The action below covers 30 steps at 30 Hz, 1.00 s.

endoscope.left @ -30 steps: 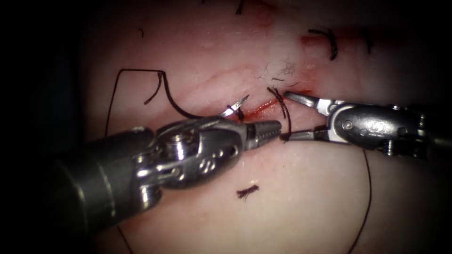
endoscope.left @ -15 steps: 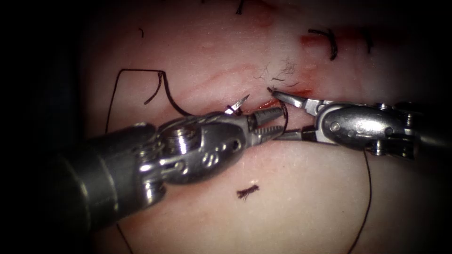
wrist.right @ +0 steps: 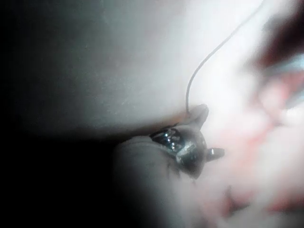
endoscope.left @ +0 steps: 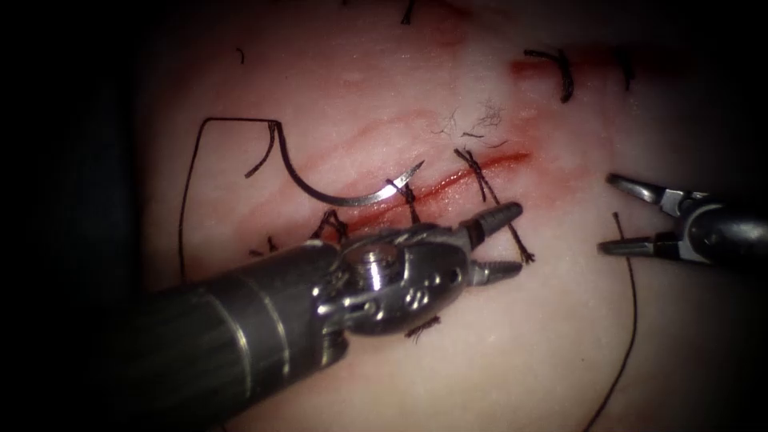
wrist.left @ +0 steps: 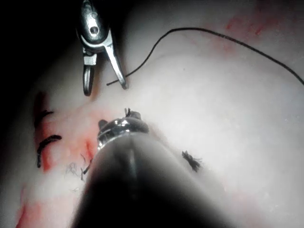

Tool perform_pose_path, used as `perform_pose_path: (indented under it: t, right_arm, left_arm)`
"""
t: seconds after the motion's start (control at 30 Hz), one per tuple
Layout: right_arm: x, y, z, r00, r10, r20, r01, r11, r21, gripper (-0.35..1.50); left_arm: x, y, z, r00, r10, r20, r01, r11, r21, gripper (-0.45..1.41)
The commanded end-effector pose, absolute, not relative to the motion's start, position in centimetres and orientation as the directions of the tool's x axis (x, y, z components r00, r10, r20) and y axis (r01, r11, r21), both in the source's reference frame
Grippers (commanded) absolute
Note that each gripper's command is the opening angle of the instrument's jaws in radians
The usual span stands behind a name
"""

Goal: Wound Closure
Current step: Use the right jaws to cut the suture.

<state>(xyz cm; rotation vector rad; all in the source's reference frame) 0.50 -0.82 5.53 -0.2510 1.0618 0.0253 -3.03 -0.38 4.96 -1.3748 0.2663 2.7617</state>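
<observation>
We see both tools empty: the left tool (endoscope.left: pixel 500 244) gapes beside the cut (endoscope.left: pixel 448 188), the right tool (endoscope.left: pixel 620 214) gapes apart. The needle (endoscope.left: pixel 352 196) lies on the tissue (endoscope.left: pixel 496 344), trailing thread (endoscope.left: pixel 192 184).

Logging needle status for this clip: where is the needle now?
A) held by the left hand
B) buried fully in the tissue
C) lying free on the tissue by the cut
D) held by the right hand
C: the needle lies on the tissue beside the cut, while the left hand and right hand both stand open, holding nothing.
</observation>
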Motion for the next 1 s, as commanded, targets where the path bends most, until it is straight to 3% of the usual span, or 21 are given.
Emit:
perform_pose_path:
  t: [0.03,0.43,0.47,0.5,0.57,0.6,1.0]
  right_arm:
    - [0.57,-0.78,5.57,0.487,-0.100,-0.868,-0.144,0.971,-0.193,1.33]
    - [0.71,-0.80,5.58,0.483,-0.096,-0.870,-0.150,0.970,-0.191,1.30]
    - [0.71,-0.80,5.58,0.483,-0.096,-0.870,-0.151,0.970,-0.191,1.30]
    - [0.71,-0.80,5.57,0.484,-0.096,-0.870,-0.151,0.970,-0.191,1.30]
    - [0.72,-0.80,5.57,0.482,-0.096,-0.871,-0.153,0.970,-0.191,1.28]
    - [0.73,-0.80,5.57,0.482,-0.096,-0.871,-0.153,0.969,-0.191,1.28]
    - [0.76,-0.81,5.55,0.480,-0.088,-0.873,-0.160,0.970,-0.186,1.21]
  left_arm:
    - [-3.09,-0.33,4.99,-0.603,-0.039,-0.797,-0.116,-0.984,0.136,0.72]
    - [-3.25,-0.29,5.11,-0.609,-0.056,-0.791,-0.089,-0.986,0.138,0.65]
    - [-3.24,-0.28,5.11,-0.610,-0.056,-0.790,-0.090,-0.986,0.140,0.58]
    - [-3.23,-0.28,5.12,-0.608,-0.059,-0.791,-0.086,-0.986,0.140,0.39]
    - [-3.20,-0.29,5.13,-0.605,-0.064,-0.793,-0.080,-0.987,0.141,-0.18]
    - [-3.18,-0.30,5.13,-0.608,-0.101,-0.788,-0.059,-0.984,0.171,-0.35]
    - [-3.15,-0.21,5.19,-0.597,-0.170,-0.784,-0.039,-0.970,0.240,-0.35]
